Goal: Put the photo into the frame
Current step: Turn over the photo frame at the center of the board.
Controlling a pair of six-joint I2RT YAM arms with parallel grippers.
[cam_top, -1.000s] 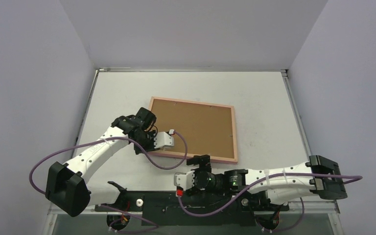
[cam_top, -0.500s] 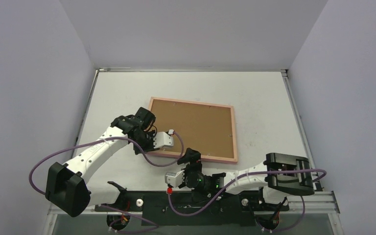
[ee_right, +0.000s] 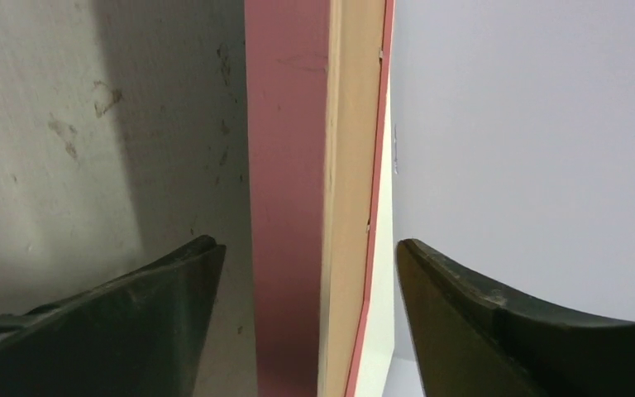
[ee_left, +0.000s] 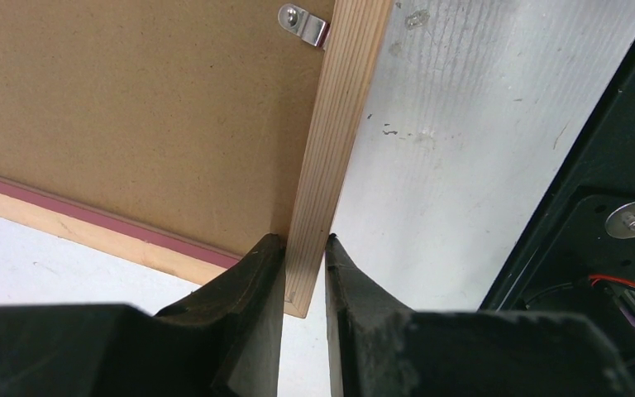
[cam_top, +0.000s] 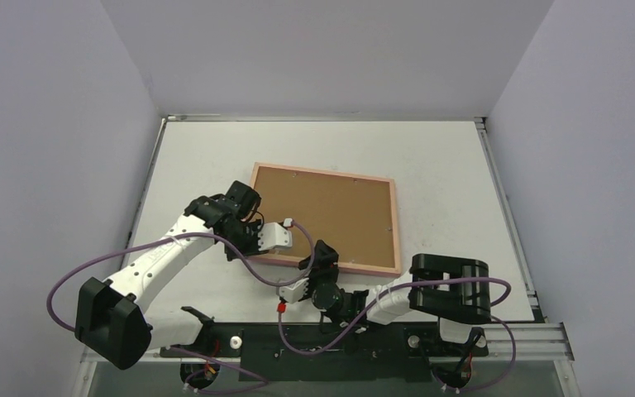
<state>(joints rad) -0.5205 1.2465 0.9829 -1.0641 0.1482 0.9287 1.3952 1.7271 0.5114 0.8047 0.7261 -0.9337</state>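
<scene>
Pinches the pale wooden rail of the frame [ee_left: 318, 149] close to its corner with the left gripper [ee_left: 304, 241], fingers clenched on the wood from both sides. Straddles the near rail with the right gripper [ee_right: 306, 244], fingers spread wide and touching nothing on either side. Finds the frame back-up with its near edge held up off the worktop [cam_top: 446, 182], near the middle and just ahead of the arm bases, with a brown backing board [cam_top: 331, 217] set inside it.

To do this step well: hold the left pinch steady against any swing. Centre the rail between the right fingers before closing. Bite on bare wood, clear of the metal clip [ee_left: 304, 23]. Move both ends together, probably the safest way to avoid twisting so thin a rail.

Cannot find the photo in any view; possibly under the backing board, possibly elsewhere. Cannot judge from above the height of the near edge off the worktop. Makes out only one clip up close, the others too small overhead. Loses most of the frame beyond the edges of both wrist views.
</scene>
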